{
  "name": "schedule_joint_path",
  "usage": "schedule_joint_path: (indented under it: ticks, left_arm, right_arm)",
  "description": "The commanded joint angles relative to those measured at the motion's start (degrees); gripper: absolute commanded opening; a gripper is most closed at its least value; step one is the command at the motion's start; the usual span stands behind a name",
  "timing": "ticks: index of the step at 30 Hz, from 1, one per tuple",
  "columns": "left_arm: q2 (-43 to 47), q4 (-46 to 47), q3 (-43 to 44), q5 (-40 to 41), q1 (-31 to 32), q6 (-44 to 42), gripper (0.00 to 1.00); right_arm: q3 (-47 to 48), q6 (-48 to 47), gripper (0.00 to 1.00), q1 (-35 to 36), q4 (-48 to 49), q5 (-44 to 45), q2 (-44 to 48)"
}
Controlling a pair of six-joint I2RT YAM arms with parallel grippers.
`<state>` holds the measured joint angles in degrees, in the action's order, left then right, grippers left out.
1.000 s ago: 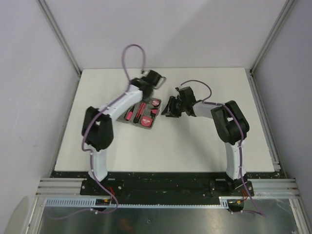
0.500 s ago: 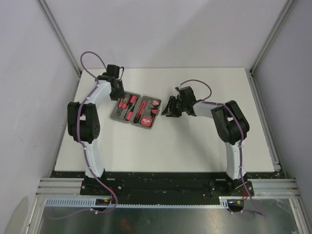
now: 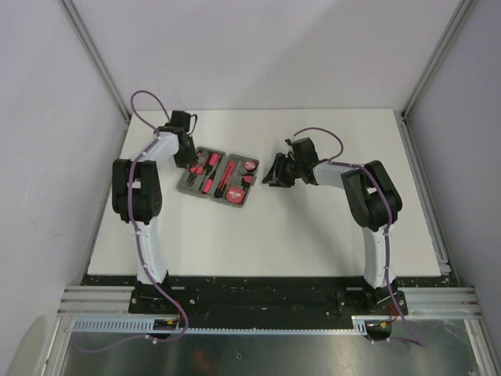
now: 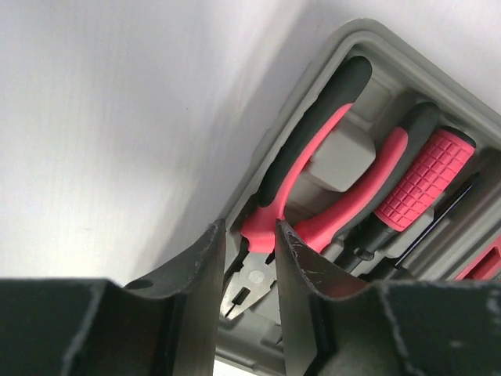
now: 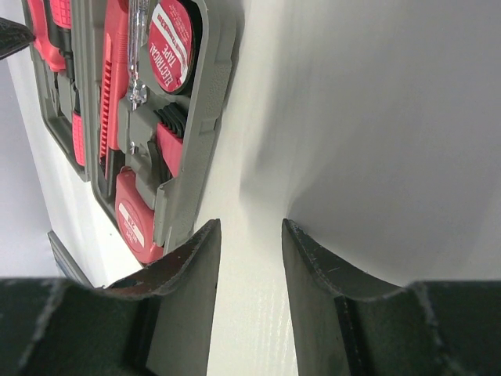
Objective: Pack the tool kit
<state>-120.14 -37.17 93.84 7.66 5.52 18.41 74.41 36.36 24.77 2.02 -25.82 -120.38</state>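
Note:
The grey tool kit case (image 3: 188, 188) lies open on the white table, with red-and-black tools in its recesses. My left gripper (image 3: 190, 155) is at the case's left half. In the left wrist view, the left gripper (image 4: 246, 227) stands narrowly open over the pliers (image 4: 288, 176). The pliers' joint shows between the fingertips, with a gap on the left side. A pink-handled screwdriver (image 4: 427, 180) lies beside the pliers. My right gripper (image 3: 272, 174) is just right of the case. In the right wrist view, the right gripper (image 5: 250, 227) is open over bare table, beside the case rim (image 5: 200, 133).
A red tape measure (image 5: 133, 219) and a red roll of electrical tape (image 5: 172, 39) sit in the case's right half. White walls and aluminium posts enclose the table on the left, back and right.
My left arm swung from the back of the case round to its left side, uncovering the left half. Its jaws have narrowed. My right arm has barely moved.

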Motion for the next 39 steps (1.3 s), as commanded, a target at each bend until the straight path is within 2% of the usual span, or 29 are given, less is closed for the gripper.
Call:
schedule_joint_path:
  ticks: [1,10,26,28,31,33,35,38,39]
  left_arm:
    - [1.4,1.8,0.8,3.0,-0.9,-1.0,0.36]
    - [-1.4,2.2,1.8,1.7,-2.2,-3.1,0.32]
    - [-4.8,3.2,1.5,-5.6,-2.2,-12.4,0.24]
    - [-4.6,3.3,0.6,-7.6,-2.3,-13.5,0.27]
    - [-4.4,3.4,-0.8,-10.5,-2.3,-15.5,0.37]
    - [-4.4,3.3,-1.5,-11.8,-2.3,-16.5,0.39]
    - [-4.5,3.4,-2.0,-13.2,-2.2,-17.0,0.32]
    - [-4.6,3.8,-2.3,-15.7,-2.4,-17.1,0.07]
    - [-4.7,4.0,-2.4,-16.5,-2.5,-17.3,0.04]
  right_arm:
    - [-0.4,-1.9,0.43,-1.0,-4.9,3.4,-3.4]
    - [-0.4,-1.2,0.43,-1.5,-4.5,3.0,-4.1]
    - [0.5,-2.0,0.43,-1.7,-3.1,0.7,-5.0]
    - [1.7,-3.1,0.43,-1.5,-4.4,1.2,-5.3]
    - [2.8,-4.2,0.43,-1.1,-5.6,2.2,-5.5]
    - [3.3,-4.7,0.43,-0.9,-6.2,2.7,-5.7]
    - [3.5,-5.0,0.43,-0.7,-6.7,3.0,-5.8]
    - [3.7,-5.3,0.43,-0.3,-7.0,3.5,-5.8]
    - [3.7,-5.3,0.43,-0.2,-7.2,3.7,-5.8]
